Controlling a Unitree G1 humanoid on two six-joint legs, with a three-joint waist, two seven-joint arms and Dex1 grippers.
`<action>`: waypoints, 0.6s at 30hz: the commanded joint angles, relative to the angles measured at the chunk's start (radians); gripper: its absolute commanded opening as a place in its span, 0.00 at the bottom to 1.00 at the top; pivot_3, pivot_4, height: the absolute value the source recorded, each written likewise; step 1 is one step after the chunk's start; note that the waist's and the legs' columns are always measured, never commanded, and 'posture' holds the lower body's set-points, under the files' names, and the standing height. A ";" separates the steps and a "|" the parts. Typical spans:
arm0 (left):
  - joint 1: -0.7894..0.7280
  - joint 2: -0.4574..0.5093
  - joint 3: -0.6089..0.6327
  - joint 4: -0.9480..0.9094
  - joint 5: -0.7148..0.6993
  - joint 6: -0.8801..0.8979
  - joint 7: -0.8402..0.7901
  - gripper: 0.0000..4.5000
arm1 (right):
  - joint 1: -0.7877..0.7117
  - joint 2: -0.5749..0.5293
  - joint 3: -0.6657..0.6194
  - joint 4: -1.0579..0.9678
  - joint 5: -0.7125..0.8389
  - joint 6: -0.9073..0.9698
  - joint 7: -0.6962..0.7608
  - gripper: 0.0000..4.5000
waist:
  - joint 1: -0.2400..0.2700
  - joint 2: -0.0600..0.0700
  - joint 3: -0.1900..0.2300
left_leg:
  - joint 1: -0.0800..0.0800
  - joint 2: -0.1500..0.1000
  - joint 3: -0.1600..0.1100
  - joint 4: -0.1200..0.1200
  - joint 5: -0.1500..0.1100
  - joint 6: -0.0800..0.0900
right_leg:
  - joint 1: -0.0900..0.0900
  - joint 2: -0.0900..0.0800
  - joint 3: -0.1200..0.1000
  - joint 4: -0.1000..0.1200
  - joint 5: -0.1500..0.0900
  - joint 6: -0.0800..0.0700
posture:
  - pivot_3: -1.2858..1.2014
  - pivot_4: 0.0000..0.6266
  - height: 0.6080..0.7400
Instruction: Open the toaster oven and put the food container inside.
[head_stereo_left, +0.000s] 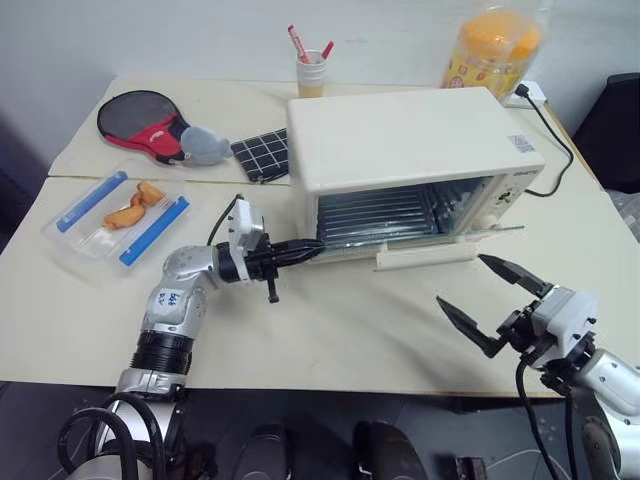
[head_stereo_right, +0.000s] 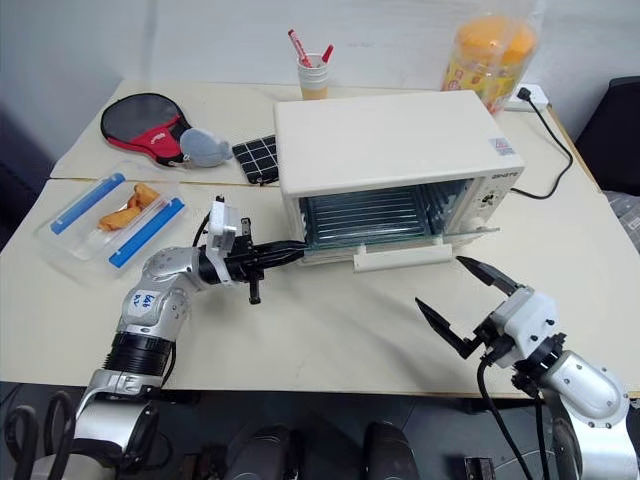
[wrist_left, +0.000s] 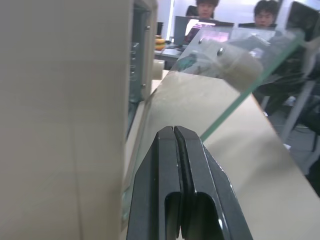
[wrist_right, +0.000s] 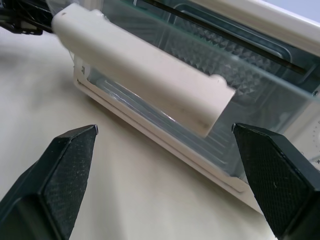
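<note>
**Swinging the oven door down, box still to fetch**

Starting from the toaster oven (head_stereo_left: 415, 140), we see it sitting in the middle of the table (head_stereo_left: 330, 330) with its glass door (head_stereo_left: 400, 232) dropped only partway, so the wire rack (head_stereo_right: 365, 217) inside is in plain sight. The white bar handle (head_stereo_left: 427, 256) points toward us along the door's front edge. Our left gripper (head_stereo_left: 310, 248) has its two black fingers pressed tight together, holding nothing, and its tips rest at the door's left corner, touching or just above the glass; we cannot tell which. Our right gripper (head_stereo_right: 466, 304) is spread as wide as it goes, empty, hovering over the bare table just in front of the handle's right end.

The food container (head_stereo_left: 118, 215) lies well apart from the oven, near the table's left edge, lid on and blue clips along its long sides.

We judge the door step partly done. To finish it well, we should press the door down gently with the closed fingers until it rests, without sliding the oven back. Then we should draw the left arm clear sideways, keeping its fingers off the glass edge. For the box, we should take it flat by its short sides, keep it level, and slide it onto the rack above the lowered door.

Beyond the oven stand a cup of pens (head_stereo_left: 311, 70), a snack jar (head_stereo_left: 492, 48), and a paddle (head_stereo_left: 145, 122).
</note>
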 joint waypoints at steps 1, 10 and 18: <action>0.014 -0.010 0.004 -0.061 -0.007 0.006 0.027 0.01 | -0.025 -0.005 0.022 -0.015 0.001 0.008 -0.008 1.00 | 0.000 0.000 0.000 | 0.000 0.000 0.000 0.000 0.000 0.000 | 0.000 0.000 0.000 0.000 0.000 0.000 | 0.52 0.24 1.00; 0.043 -0.041 -0.027 -0.083 0.012 0.011 0.049 0.01 | 0.142 -0.014 -0.088 -0.049 0.037 0.004 0.008 1.00 | 0.005 0.000 0.000 | 0.000 0.000 0.000 0.001 0.000 0.000 | 0.001 -0.001 0.000 0.000 0.000 0.000 | 0.52 0.24 1.00; 0.074 -0.074 -0.096 -0.077 0.064 -0.007 0.063 0.01 | 0.428 0.040 -0.261 -0.060 0.072 -0.071 0.026 1.00 | 0.003 0.000 0.000 | 0.002 -0.001 0.000 0.001 -0.001 0.002 | 0.003 -0.001 0.000 -0.002 0.000 0.000 | 0.52 0.24 1.00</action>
